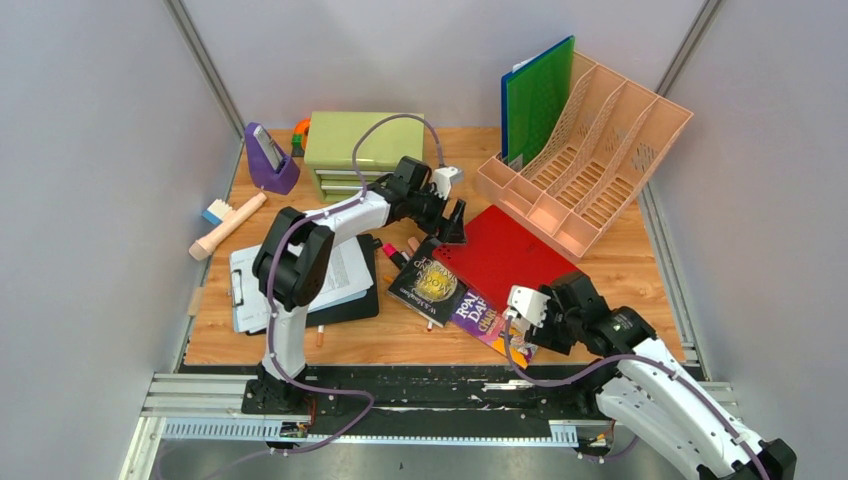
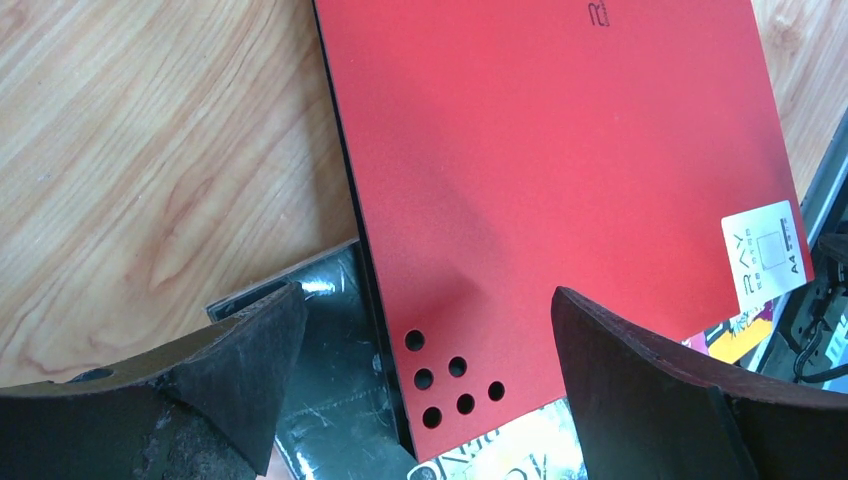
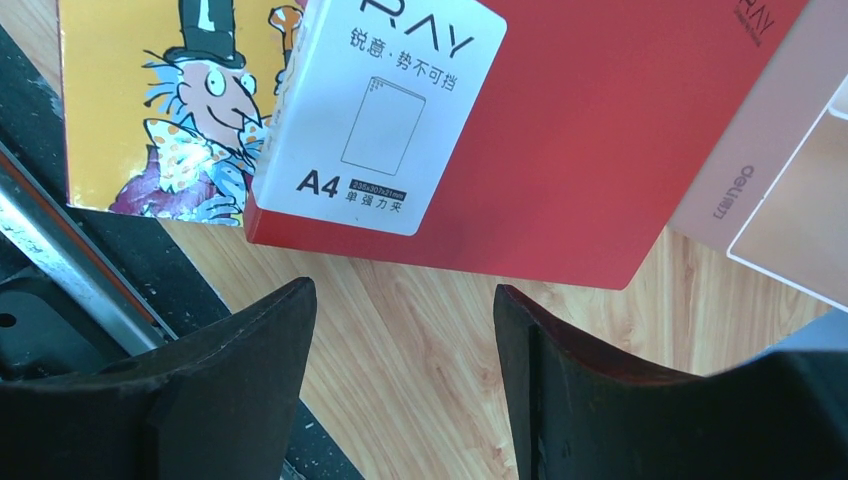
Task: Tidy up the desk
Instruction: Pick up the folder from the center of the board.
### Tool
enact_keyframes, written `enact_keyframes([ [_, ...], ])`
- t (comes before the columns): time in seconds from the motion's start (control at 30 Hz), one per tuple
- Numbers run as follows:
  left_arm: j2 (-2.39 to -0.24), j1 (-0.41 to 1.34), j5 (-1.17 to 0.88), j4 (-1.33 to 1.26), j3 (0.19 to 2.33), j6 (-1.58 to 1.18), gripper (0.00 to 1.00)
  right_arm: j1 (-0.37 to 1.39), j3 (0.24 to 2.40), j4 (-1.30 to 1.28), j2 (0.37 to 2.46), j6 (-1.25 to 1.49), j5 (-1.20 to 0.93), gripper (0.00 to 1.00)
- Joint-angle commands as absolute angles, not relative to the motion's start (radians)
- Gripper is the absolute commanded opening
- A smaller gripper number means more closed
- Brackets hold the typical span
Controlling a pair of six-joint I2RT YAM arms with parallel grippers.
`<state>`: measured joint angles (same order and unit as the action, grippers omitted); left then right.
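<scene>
Centrally, a flat red plastic folder (image 1: 505, 255) lies on the orange-brown wood-grain desk (image 1: 640, 275). The left gripper (image 2: 425, 295) and right gripper (image 3: 402, 288) hover over its opposite ends, jaws apart and empty.

In the top view the left arm (image 1: 300, 260) crosses the clipboard (image 1: 245, 290) and hides its middle. The arm's wrist covers part of the drawer fronts of the green chest (image 1: 345, 150). At the chest's 10 o'clock an orange thing (image 1: 301, 128) peeps out, and we cannot tell what it is. The red folder (image 1: 505, 255) covers the 1 o'clock corners of the dark book (image 1: 428, 283) and the purple book (image 1: 482, 318). The purple book's 3 o'clock end lies behind the right gripper (image 1: 527, 320). The right arm (image 1: 670, 400) is cut off at 5 o'clock. In both wrist views the folder runs past the 12 o'clock edge.
</scene>
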<state>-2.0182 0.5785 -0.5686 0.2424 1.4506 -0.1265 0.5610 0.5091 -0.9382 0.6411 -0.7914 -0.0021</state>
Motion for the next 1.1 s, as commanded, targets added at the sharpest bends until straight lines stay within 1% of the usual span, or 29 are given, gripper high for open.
enact_keyframes([
  [0.0, -2.033, 0.596, -0.596, 0.218, 1.505, -0.138, 1.0, 0.553, 0.513, -0.961, 0.623, -0.81, 0.037, 0.67],
  [0.1, -2.044, 0.598, -0.616, 0.218, 1.512, -0.146, 1.0, 0.551, 0.492, -0.923, 0.622, -0.825, 0.043, 0.67],
  [0.17, -2.052, 0.603, -0.643, 0.22, 1.515, -0.154, 1.0, 0.551, 0.458, -0.854, 0.651, -0.839, 0.046, 0.66],
  [0.33, -2.059, 0.603, -0.641, 0.229, 1.513, -0.158, 1.0, 0.551, 0.445, -0.761, 0.724, -0.834, 0.034, 0.62],
  [0.57, -2.059, 0.605, -0.693, 0.238, 1.505, -0.195, 0.98, 0.55, 0.431, -0.656, 0.737, -0.83, 0.024, 0.59],
  [0.77, -2.016, 0.605, -0.744, 0.271, 1.484, -0.189, 0.93, 0.552, 0.415, -0.568, 0.765, -0.84, 0.017, 0.58],
  [1.07, -1.943, 0.601, -0.773, 0.412, 1.465, -0.124, 0.78, 0.551, 0.443, -0.491, 0.834, -0.835, -0.053, 0.58],
])
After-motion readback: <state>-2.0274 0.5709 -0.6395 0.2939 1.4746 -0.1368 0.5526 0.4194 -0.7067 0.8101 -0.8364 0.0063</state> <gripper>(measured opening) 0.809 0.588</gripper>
